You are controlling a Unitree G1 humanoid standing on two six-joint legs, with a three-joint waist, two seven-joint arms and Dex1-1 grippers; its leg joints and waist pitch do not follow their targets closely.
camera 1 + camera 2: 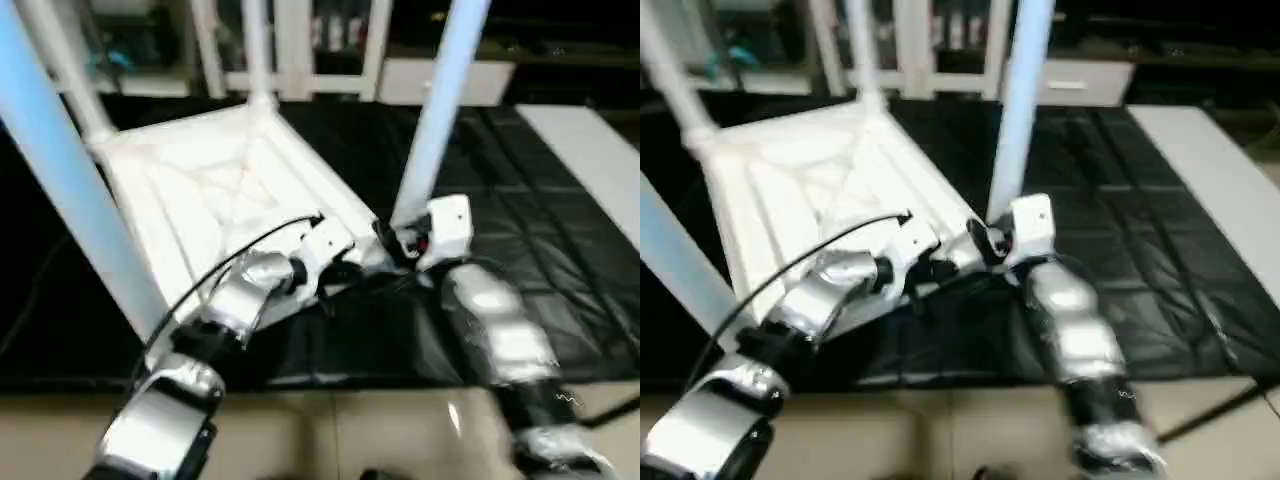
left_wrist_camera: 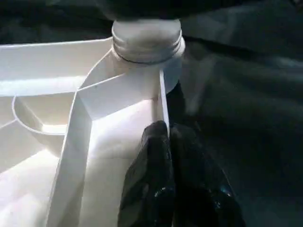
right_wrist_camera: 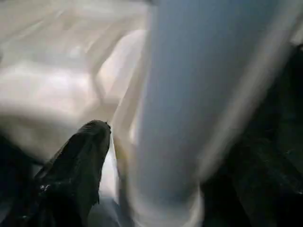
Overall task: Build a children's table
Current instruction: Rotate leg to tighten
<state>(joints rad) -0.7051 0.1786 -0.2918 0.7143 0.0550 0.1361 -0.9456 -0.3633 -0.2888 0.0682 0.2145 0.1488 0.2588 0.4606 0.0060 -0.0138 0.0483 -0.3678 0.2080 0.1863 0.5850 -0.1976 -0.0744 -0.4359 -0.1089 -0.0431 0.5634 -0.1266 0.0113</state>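
Our left gripper [image 2: 165,142] has its two black fingers pressed together, clamped on the thin raised rim of the white plastic rectangular table top [image 1: 215,185], just beside the round corner socket [image 2: 147,40] nearest us. That top lies upside down on the black-covered table, its X-ribbed underside facing up and its near edge tilted slightly off the cover.

Our right gripper [image 1: 395,240] sits at the same near corner, at the foot of a long white tapered tube leg [image 1: 440,100] that stands in that socket and rises out of the top of the head view. In its wrist view one black finger [image 3: 80,161] shows on one side of the leg, and the fingers stand apart and do not grip the tube.

Three more white legs stand in the other corners: one at the near left [image 1: 60,170], close to our left forearm, and two at the far corners [image 1: 258,50].
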